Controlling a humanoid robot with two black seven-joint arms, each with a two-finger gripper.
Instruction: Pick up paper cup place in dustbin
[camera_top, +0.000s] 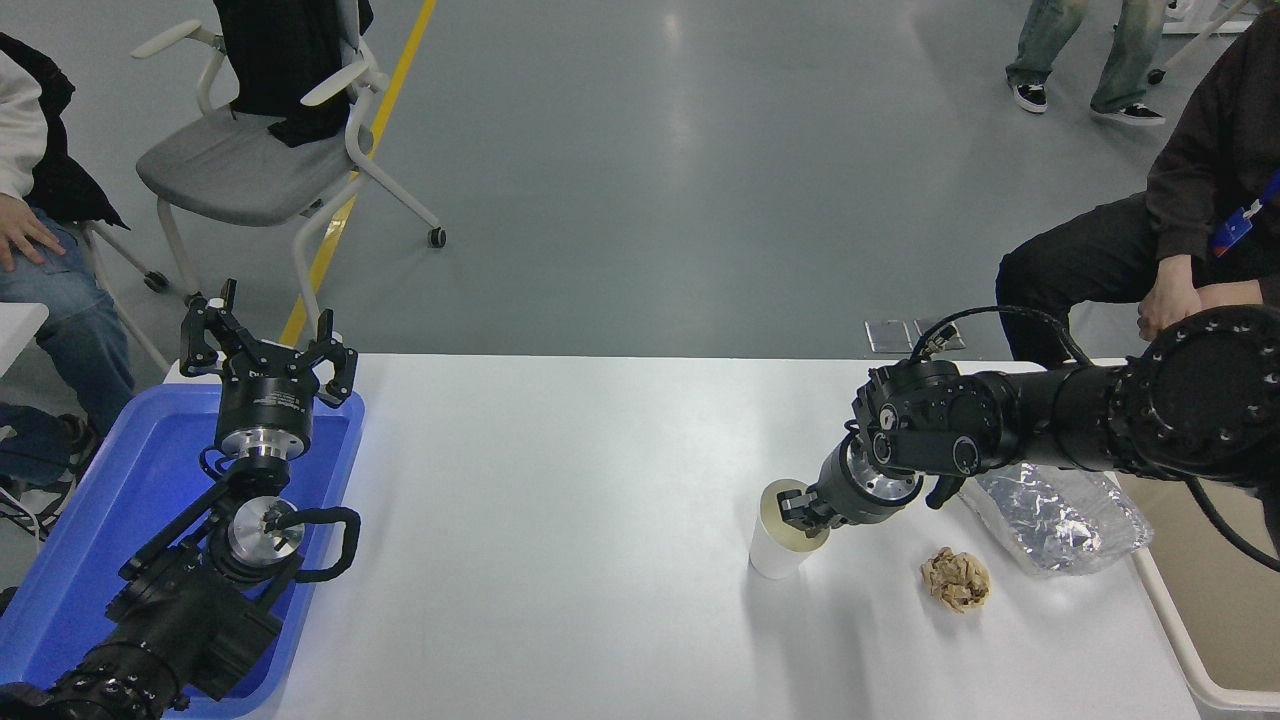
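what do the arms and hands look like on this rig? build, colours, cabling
Both arms are black, made of chunky cylindrical joint housings. Each wrist carries a polished silver ring behind a black multi-fingered hand: left hand, right hand. Black cables loop outside both arms near the wrists. The right arm's large joint has a ring of small bolts. No readable markings.
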